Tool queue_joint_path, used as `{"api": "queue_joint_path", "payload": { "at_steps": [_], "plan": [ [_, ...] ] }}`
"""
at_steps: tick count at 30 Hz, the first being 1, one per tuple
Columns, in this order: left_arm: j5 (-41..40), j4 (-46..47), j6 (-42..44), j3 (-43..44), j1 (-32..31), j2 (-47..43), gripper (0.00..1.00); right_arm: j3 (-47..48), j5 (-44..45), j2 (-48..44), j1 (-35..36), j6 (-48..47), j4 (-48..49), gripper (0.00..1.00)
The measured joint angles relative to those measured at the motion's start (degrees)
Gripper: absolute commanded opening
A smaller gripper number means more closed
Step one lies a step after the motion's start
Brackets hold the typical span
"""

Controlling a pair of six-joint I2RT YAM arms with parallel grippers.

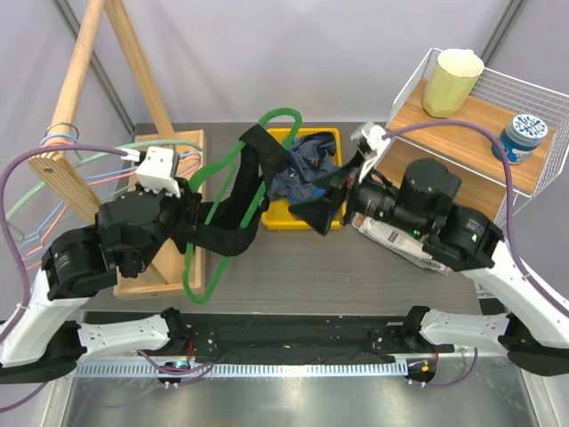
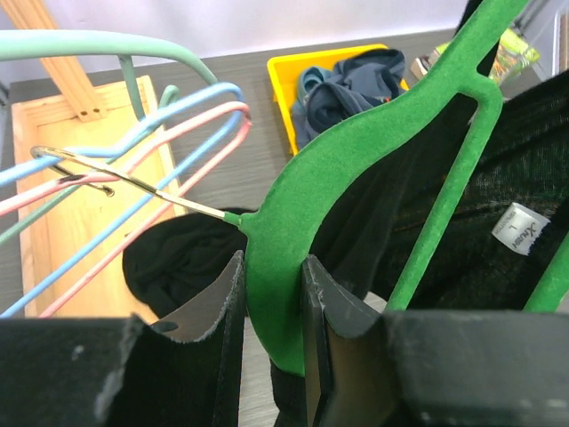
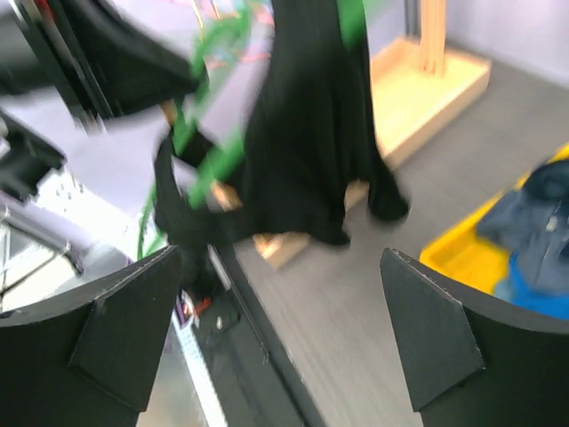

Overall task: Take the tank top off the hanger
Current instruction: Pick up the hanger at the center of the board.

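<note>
Left gripper [image 2: 271,298] is clamped on the green hanger [image 2: 356,160], with the tank top [image 1: 227,238] not yet freed.
The black tank top is draped over the hanger and held up between the two arms, its straps reaching toward the yellow bin [image 1: 289,222]. The hanger's long axis is laid diagonally, from the left gripper by the wooden rack [image 1: 84,62] up and away to the right. The right gripper [image 3: 280,258] is spread wide and empty, pointed at the cloth but well short of it. As the free one, it is judged better placed to draw the cloth off.
</note>
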Motion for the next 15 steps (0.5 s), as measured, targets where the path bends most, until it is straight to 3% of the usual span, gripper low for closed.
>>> {"api": "queue_joint_path", "payload": {
  "at_steps": [5, 15],
  "plan": [
    [1.29, 0.0, 0.94, -1.16, 0.0, 2.01, 0.0, 13.77, 2.78, 9.31, 0.09, -2.21, -1.36, 0.91],
    [2.29, 0.37, 2.69, -4.98, 0.0, 4.57, 0.0, 19.87, 9.35, 16.92, 0.26, -6.71, -6.88, 0.86]
  ]
}}
